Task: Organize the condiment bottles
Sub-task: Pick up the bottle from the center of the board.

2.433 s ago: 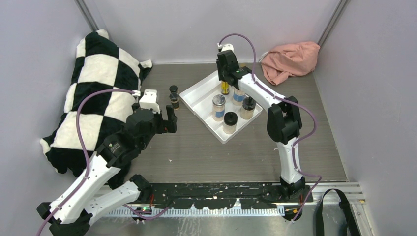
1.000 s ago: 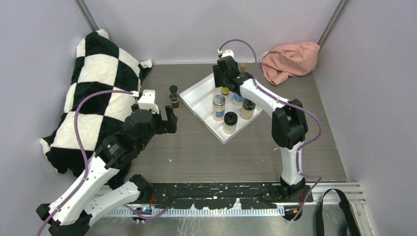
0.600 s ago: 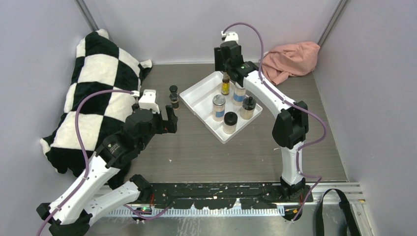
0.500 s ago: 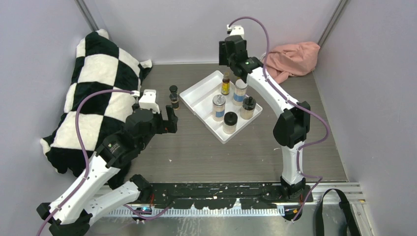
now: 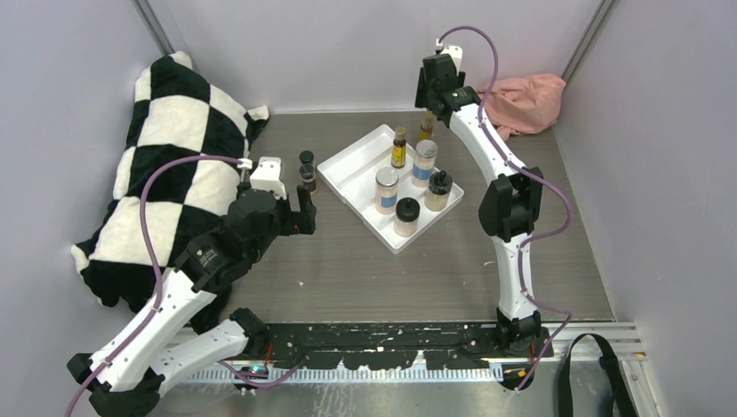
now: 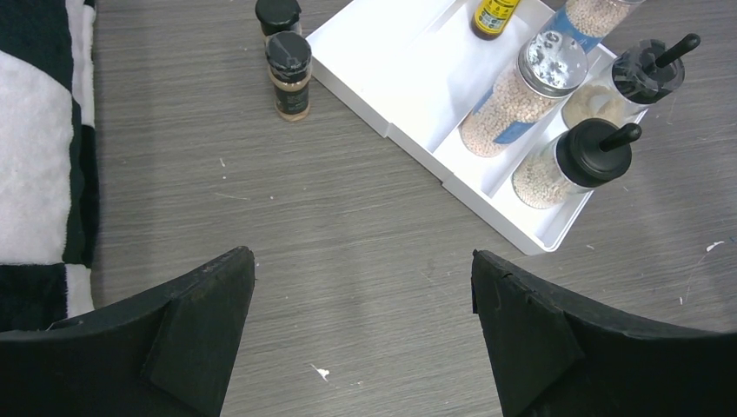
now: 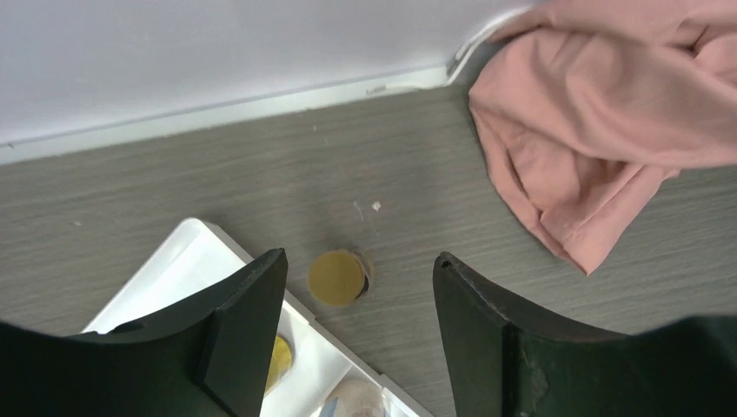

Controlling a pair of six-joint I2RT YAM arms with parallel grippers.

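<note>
Amber bottle [image 7: 336,278] outside the white tray [image 7: 187,256], straight below the gap of the spread, empty right gripper [image 7: 352,265]: descend plumb, keep its cap centred, pinch below the cap, clear of the rim. Left gripper [image 6: 361,269] spread, empty, tiny dark bottles [image 6: 288,76] ahead-left.
</note>
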